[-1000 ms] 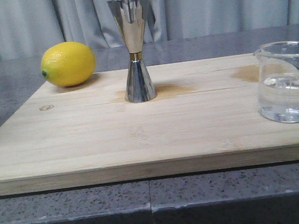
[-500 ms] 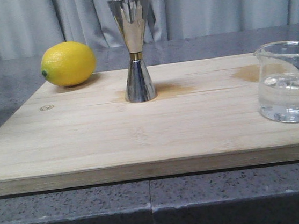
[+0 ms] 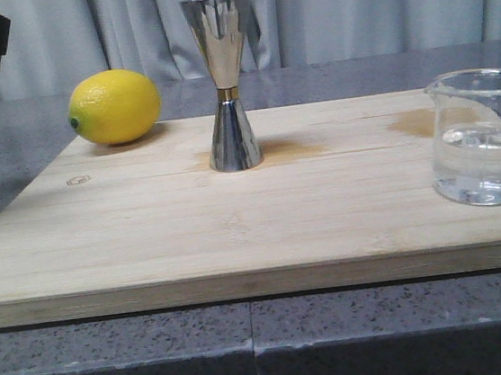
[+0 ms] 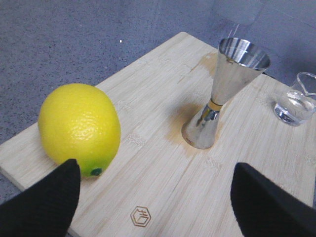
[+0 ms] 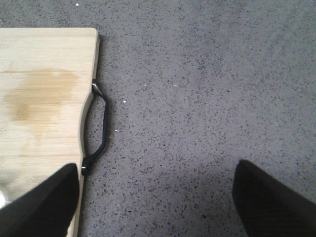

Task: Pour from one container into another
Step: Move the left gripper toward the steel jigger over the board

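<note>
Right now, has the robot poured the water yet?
Not yet. Nothing looks done: the water sits in the small clear glass beaker, standing on the wooden board. Both grippers, left and right, are open and hold nothing. Left to do: grasp the beaker and pour into the tall shiny steel jigger.

A yellow lemon was seen at the upper left of the front view, resting on a pale wooden cutting board. A black handle was fixed to the board's edge. Grey speckled countertop and grey curtains were visible.
</note>
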Available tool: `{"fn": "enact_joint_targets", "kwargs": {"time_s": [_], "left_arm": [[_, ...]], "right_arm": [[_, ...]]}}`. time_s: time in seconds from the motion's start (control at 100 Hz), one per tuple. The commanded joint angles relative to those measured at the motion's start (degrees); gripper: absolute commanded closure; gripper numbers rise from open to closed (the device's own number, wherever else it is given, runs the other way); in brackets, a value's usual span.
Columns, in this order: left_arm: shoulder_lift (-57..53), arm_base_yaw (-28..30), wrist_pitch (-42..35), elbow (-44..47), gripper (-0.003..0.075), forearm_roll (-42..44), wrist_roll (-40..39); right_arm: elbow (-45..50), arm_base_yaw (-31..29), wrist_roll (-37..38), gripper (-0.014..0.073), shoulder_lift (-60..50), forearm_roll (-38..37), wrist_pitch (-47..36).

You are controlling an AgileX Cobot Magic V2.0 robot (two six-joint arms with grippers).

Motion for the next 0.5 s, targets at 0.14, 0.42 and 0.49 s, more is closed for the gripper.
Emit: {"fn": "enact_joint_targets", "kwargs": {"time_s": [0.14,0.42,0.49], "left_arm": [[1.2,0.2,5.2,-1.5,0.0145,-6.7,3.8],[2.9,0.2,5.2,-1.5,0.0145,-8.2,7.2],[3.6,0.2,5.2,-1.5,0.0145,-8.6,7.6]], "right_arm": [[-2.1,0.0,-0.6,0.0018,0.3,0.1,-3.4],[-2.1,0.0,-1.5,0.0018,0.3,0.1,-3.6],[-2.1,0.0,-1.5,0.0018,0.3,0.1,-3.7]]}}
